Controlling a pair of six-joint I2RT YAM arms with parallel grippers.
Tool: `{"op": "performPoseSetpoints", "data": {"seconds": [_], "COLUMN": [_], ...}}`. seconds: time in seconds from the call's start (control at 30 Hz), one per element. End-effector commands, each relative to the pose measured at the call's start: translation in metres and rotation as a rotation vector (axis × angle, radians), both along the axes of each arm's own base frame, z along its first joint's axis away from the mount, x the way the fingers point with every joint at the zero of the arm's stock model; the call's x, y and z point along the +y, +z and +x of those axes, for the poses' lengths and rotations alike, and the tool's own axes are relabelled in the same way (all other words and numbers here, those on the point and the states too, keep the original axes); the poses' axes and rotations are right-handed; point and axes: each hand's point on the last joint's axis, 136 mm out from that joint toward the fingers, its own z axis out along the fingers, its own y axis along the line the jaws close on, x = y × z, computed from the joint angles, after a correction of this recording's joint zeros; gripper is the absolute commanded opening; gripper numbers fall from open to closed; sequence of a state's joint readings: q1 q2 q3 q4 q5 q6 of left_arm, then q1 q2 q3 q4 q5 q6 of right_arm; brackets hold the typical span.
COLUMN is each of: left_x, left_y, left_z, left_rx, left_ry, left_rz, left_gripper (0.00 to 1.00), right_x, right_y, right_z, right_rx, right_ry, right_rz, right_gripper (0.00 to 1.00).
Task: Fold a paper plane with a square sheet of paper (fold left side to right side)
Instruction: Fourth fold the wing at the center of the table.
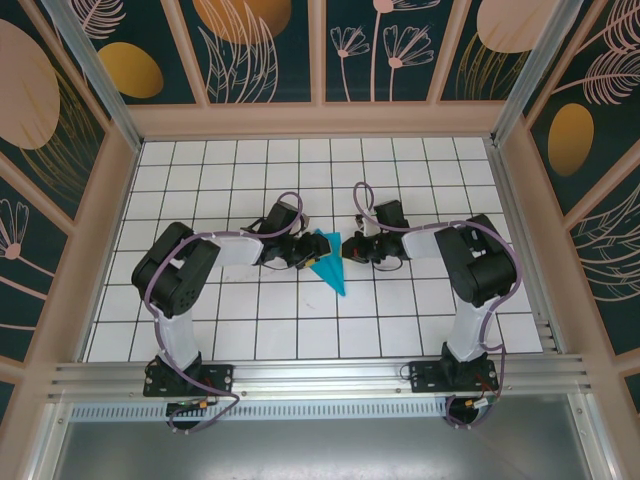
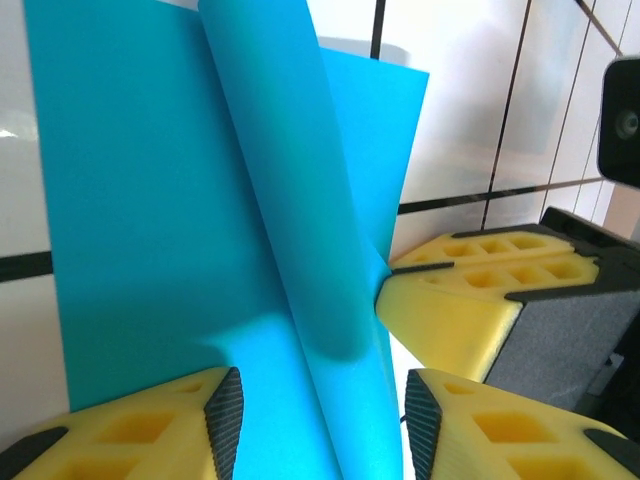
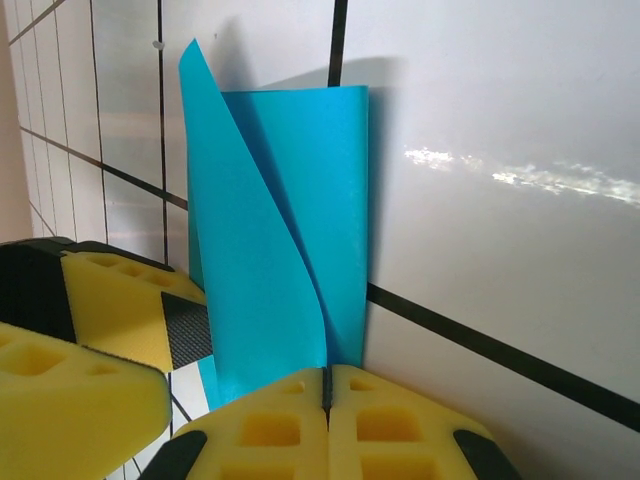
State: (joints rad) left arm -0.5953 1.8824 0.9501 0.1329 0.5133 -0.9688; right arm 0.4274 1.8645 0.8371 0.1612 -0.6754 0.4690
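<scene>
Cyan paper (image 1: 328, 265) half folded mid-table (image 1: 250, 320); our right gripper (image 3: 327, 395) pinches its edge, our left gripper (image 2: 322, 410) gapes around the raised flap (image 2: 300, 200), which likely needs flattening next.

A white counter (image 1: 400, 320) gridded with black lines carries a folded cyan-blue paper sheet (image 1: 327, 262), lying between the left pincer (image 1: 305, 252) and right pincer (image 1: 350, 247).

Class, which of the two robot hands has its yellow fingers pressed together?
The right hand: its fingers meet with no gap, tips at the edge of the blue paper. The left hand has its fingers apart, a raised paper flap between them.
</scene>
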Motion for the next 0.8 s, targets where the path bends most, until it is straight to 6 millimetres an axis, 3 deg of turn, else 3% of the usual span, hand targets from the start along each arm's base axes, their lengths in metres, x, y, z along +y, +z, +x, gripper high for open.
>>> {"op": "performPoseSetpoints", "data": {"seconds": [0.0, 0.07, 0.23, 0.77], "left_x": [0.004, -0.003, -0.015, -0.041], "left_y": [0.014, 0.035, 0.049, 0.035], "left_z": [-0.002, 0.009, 0.012, 0.019], "left_rx": [-0.027, -0.069, -0.071, -0.001], "left_ry": [-0.016, -0.018, -0.035, -0.055], "left_rz": [0.027, 0.000, -0.070, -0.161], "left_gripper": [0.50, 0.51, 0.47, 0.45], "right_x": [-0.010, -0.010, -0.009, -0.007], "right_y": [-0.031, -0.032, -0.030, -0.030], "right_z": [-0.016, -0.017, -0.016, -0.017], "right_rx": [0.069, 0.069, 0.060, 0.055], "right_ry": [0.002, 0.002, 0.003, 0.011], "right_rz": [-0.110, -0.110, -0.106, -0.109], "right_gripper": [0.06, 0.06, 0.06, 0.06]}}
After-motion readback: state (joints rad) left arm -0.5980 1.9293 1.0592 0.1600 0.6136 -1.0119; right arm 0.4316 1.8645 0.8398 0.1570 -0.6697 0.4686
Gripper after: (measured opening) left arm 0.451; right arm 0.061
